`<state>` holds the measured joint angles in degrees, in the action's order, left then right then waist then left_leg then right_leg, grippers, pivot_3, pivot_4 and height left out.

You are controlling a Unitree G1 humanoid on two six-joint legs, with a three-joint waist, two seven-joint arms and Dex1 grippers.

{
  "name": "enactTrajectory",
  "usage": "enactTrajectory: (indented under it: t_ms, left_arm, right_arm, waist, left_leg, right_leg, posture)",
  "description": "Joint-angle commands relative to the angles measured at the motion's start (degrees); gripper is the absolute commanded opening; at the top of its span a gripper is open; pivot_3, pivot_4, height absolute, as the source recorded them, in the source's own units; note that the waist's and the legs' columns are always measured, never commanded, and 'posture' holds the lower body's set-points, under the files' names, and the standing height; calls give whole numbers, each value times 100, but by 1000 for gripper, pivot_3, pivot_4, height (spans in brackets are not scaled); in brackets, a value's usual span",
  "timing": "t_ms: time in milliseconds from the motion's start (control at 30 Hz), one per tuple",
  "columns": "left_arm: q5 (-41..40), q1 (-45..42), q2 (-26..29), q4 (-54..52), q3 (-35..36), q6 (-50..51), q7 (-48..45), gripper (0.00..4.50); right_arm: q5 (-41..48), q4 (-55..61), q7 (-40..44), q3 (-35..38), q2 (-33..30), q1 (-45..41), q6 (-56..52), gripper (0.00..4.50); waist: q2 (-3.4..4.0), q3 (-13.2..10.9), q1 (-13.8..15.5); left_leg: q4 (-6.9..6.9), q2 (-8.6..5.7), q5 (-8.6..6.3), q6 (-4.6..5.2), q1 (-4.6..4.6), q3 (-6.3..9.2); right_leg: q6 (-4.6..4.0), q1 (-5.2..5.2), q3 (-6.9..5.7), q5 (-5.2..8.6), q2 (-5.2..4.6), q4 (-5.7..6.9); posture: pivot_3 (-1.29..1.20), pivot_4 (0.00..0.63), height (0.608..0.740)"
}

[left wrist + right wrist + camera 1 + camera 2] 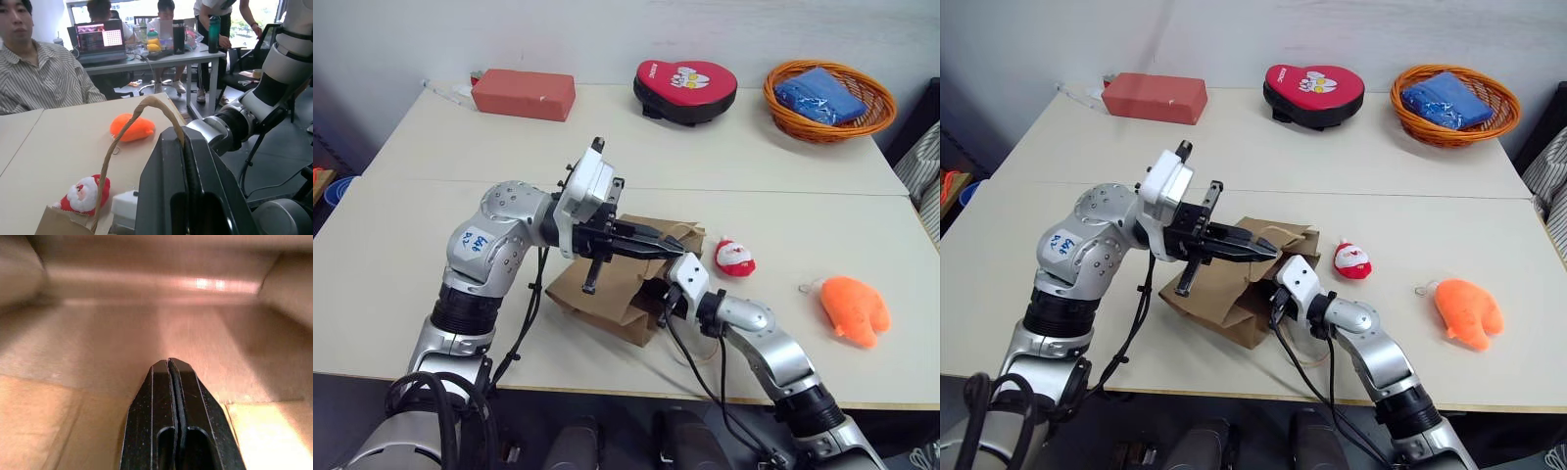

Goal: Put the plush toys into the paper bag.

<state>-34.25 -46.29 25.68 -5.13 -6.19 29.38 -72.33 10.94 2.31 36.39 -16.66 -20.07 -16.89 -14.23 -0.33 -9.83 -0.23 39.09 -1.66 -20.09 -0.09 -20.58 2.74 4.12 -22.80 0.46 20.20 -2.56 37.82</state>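
The brown paper bag (603, 294) lies on the table in front of me, its mouth facing right. My left gripper (658, 245) is shut on the bag's twine handle (131, 123) and holds that edge up. My right gripper (168, 363) is shut on nothing and reaches inside the bag, with brown paper walls all around its fingers. The red-and-white Santa plush toy (735, 258) rests on the table just right of the bag's mouth. The orange plush toy (854, 307) with a white loop lies farther right, apart from both grippers.
A red heart-shaped pad (686, 88), an orange wicker basket (829, 117) holding blue cloth and a red box (524, 94) line the table's far side. A person in a striped shirt (44, 78) sits at the table's right end.
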Motion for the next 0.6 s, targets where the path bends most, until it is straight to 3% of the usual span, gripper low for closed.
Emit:
enactTrajectory:
  t_ms: [33,267,500,600]
  left_arm:
    - [-84,-154,147,-38,410,-131,157,0]
    - [-90,-195,407,151,666,-202,191,0]
    - [-225,-209,269,101,748,-162,400,0]
    - [-157,-150,259,61,628,-220,346,0]
  right_arm:
    - [-135,-176,144,-7,-3,109,267,32]
    - [-127,-218,212,65,51,234,419,32]
    - [-84,-86,243,149,98,343,599,32]
    - [822,486,598,493,294,451,573,32]
  waist:
    - [0,0,-4]
    - [0,0,-1]
    - [-1,1,1]
    - [0,0,1]
  left_leg:
    - [0,1,0,0,0,1]
    - [0,0,1,-1,1,1]
    - [0,0,0,-2,1,3]
    - [0,0,0,-2,1,3]
  right_leg:
    - [0,0,-1,0,0,-1]
    - [0,1,-1,0,0,-1]
    - [0,2,-3,0,-1,-1]
    - [0,2,-3,0,-1,-2]
  posture:
    - [0,150,740]
    - [0,150,740]
    - [0,150,740]
    - [0,150,740]
